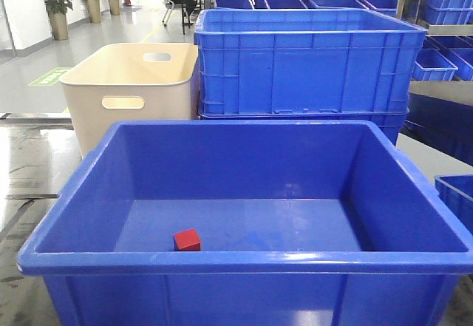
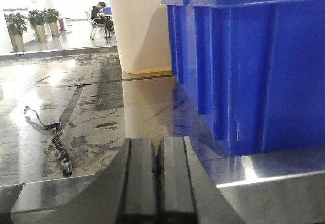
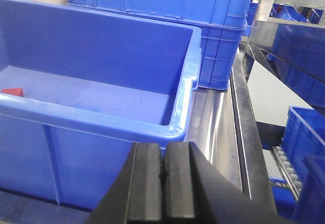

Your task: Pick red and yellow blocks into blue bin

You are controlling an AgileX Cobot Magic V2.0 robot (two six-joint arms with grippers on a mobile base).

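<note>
The blue bin (image 1: 66, 226) fills the front view; its outer wall shows in the left wrist view (image 2: 244, 66) and its rim in the right wrist view (image 3: 175, 125). The red cube (image 1: 187, 240) lies on the bin floor near the front wall, and its corner shows in the right wrist view (image 3: 12, 92). The yellow brick is out of view. My left gripper (image 2: 157, 155) is shut and empty, low over the table left of the bin. My right gripper (image 3: 164, 158) is shut and empty, just outside the bin's right corner.
A beige tub (image 1: 126, 82) with oval handle holes stands behind the bin at left. Ribbed blue crates (image 1: 303, 63) are stacked behind it at right. A black strap (image 2: 53, 137) lies on the scuffed table. More blue crates (image 3: 304, 148) sit on the right.
</note>
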